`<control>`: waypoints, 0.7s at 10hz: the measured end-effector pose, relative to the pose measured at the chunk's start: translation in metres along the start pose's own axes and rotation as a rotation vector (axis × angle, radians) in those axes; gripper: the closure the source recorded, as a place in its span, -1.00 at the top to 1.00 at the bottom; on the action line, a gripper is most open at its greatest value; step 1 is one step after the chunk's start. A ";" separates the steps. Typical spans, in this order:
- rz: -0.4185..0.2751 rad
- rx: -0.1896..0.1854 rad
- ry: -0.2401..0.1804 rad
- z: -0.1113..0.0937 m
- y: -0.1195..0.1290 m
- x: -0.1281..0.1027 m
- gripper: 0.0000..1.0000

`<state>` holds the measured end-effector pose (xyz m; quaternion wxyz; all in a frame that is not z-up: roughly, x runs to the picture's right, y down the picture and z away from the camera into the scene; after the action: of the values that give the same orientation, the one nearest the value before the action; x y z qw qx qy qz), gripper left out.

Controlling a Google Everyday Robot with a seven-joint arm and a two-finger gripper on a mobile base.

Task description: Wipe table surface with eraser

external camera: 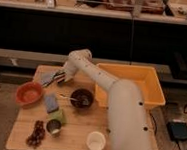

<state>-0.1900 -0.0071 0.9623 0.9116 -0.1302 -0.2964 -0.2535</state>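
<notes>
My gripper (59,77) is low over the back left part of the wooden table (82,123), at the end of the white arm (95,72). It is right beside a flat grey object (48,78) lying at the table's back left and is held above the table, not touching it. A blue-grey rectangular block (51,103), which looks like the eraser, lies flat in front of it, apart from the gripper.
An orange bowl (29,93) sits at the left. A dark bowl with a spoon (82,97) stands mid-table. A yellow bin (132,86) fills the right. A green object (58,115), small cup (54,128), grapes (35,134) and white cup (95,140) stand in front.
</notes>
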 end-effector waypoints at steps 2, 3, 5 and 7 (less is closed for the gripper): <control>-0.033 -0.021 -0.042 -0.001 0.017 -0.024 -0.81; -0.046 -0.034 -0.062 -0.001 0.024 -0.034 -0.81; -0.049 -0.055 -0.086 -0.004 0.043 -0.039 -0.81; -0.037 -0.067 -0.088 -0.013 0.065 -0.034 -0.81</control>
<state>-0.1718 0.0555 0.9257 0.8880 -0.1661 -0.3298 -0.2740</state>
